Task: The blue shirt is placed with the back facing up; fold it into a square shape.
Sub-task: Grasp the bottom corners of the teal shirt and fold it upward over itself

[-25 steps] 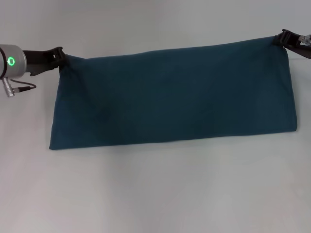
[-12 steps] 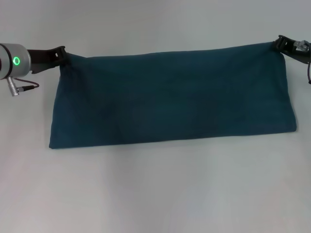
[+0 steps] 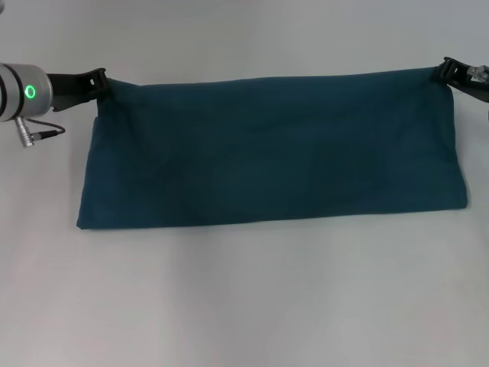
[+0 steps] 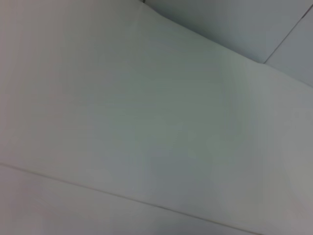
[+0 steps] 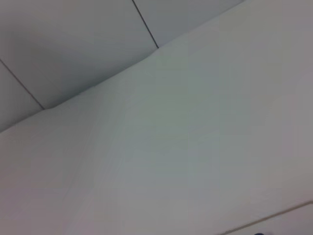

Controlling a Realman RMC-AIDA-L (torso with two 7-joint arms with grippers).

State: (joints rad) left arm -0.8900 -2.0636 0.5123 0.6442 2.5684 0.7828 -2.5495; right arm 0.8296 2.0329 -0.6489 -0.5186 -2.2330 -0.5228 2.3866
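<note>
Shirt: the blue shirt [image 3: 271, 149] lies as a long folded band across the table [image 3: 244, 306].
Grippers: my left gripper [image 3: 100, 79] and right gripper [image 3: 445, 71] pinch its far corners.
Change: far edge pulled slightly tauter and straighter; next fold looks ready.

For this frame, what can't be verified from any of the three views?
- Blue shirt: head view shows only a plain side; any print is hidden underneath.
- Left gripper, right gripper: at the far corners; the jaws hide the pinched cloth.
- Both wrist views show only blank pale surfaces, no shirt.
</note>
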